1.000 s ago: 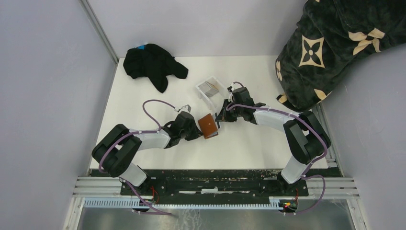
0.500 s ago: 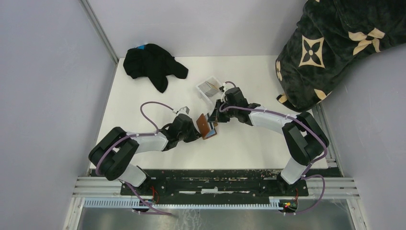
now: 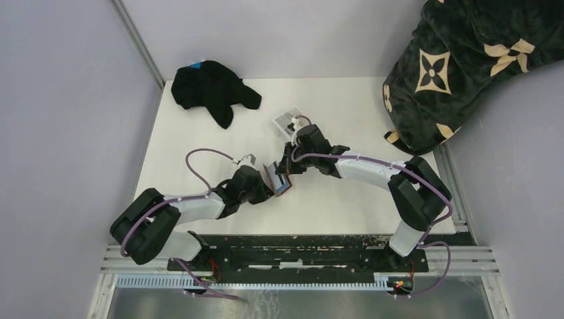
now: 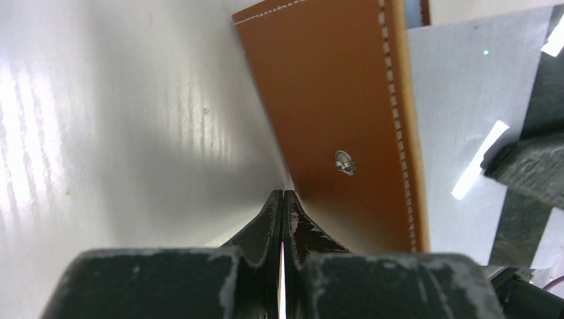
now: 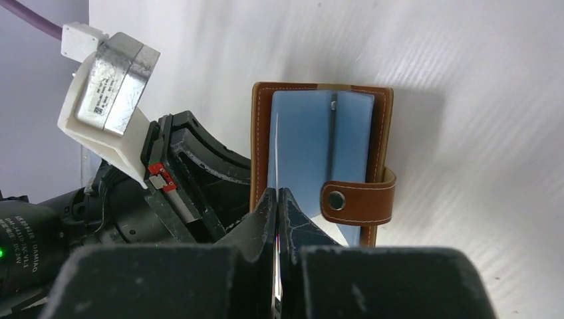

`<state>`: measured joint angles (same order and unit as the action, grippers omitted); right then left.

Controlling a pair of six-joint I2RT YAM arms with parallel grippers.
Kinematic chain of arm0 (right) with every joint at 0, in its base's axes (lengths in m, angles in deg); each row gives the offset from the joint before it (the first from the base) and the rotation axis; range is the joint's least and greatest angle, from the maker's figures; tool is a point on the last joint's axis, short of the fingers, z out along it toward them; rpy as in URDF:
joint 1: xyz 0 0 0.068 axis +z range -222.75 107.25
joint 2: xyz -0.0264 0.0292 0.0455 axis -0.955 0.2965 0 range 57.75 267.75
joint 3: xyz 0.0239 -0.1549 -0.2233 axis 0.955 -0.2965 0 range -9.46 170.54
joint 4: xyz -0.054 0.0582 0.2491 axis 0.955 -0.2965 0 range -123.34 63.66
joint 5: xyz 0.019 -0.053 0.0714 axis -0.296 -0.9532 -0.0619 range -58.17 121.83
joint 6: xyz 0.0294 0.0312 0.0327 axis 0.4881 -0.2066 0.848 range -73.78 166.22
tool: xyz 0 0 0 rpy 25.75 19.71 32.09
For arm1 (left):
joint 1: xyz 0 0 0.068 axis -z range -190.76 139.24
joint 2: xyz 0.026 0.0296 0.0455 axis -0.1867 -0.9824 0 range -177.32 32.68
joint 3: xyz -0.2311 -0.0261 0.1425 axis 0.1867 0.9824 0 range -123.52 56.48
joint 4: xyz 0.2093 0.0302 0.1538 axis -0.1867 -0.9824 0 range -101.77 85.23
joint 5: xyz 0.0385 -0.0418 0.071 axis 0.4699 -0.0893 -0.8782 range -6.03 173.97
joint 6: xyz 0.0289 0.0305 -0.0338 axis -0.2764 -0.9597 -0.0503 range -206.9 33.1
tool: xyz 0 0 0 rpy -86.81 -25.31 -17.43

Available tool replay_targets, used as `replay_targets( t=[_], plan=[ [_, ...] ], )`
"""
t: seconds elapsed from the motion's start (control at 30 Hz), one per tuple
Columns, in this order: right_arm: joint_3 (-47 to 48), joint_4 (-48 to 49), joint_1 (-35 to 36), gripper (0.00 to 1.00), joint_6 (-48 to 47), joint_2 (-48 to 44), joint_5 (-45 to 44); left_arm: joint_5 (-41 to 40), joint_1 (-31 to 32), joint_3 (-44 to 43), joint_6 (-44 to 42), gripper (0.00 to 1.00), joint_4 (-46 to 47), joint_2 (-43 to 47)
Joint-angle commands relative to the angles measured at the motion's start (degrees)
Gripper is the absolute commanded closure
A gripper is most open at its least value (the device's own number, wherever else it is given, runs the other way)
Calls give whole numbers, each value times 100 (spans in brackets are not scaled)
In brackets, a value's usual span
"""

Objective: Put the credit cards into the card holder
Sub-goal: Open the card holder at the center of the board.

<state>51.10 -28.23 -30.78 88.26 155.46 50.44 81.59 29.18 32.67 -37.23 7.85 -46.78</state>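
The card holder (image 3: 279, 179), a brown leather wallet, stands tilted up and open between both grippers. In the left wrist view its brown outer cover (image 4: 332, 100) with a snap stud rises from my left gripper (image 4: 282, 194), which is shut on the cover's edge. In the right wrist view the wallet's blue inside (image 5: 306, 139) and snap tab (image 5: 352, 199) face the camera. My right gripper (image 5: 278, 193) is shut on a thin credit card (image 5: 275, 146), seen edge-on over the wallet's left half. More cards lie in the clear tray (image 3: 286, 121).
A black cloth (image 3: 209, 86) lies at the table's back left. A dark patterned blanket (image 3: 465, 60) hangs over the back right corner. The left gripper body (image 5: 179, 173) sits close beside the wallet in the right wrist view.
The wallet went from showing its brown cover to showing its blue inside, and shifted left. My right gripper moved further left over the wallet. My left arm pulled back left.
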Motion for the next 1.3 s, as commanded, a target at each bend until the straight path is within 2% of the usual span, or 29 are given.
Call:
replay_targets(
  t=[0.0, 0.3, 0.57, 0.83, 1.03, 1.27],
  plan=[
    [288, 66, 276, 99, -159, 181, -213, -290, 12, 508, 276, 97, -788, 130],
    [343, -52, 631, 99, -403, 509, -490, -351, 21, 944, 554, 97, -1030, 908],
    [496, -479, 755, 99, -750, 703, -1025, -616, 63, 688, 597, 97, -2210, 1780],
    [687, -677, 758, 99, -868, 869, -1172, -897, 75, 149, 567, 97, -3244, 2493],
    [791, -790, 759, 99, -955, 955, -1165, -1011, 79, -584, 443, 96, -3581, 2545],
    [860, -842, 759, 99, -1027, 954, -1156, -1199, 110, -1267, 311, 94, -3570, 2133]
  ],
)
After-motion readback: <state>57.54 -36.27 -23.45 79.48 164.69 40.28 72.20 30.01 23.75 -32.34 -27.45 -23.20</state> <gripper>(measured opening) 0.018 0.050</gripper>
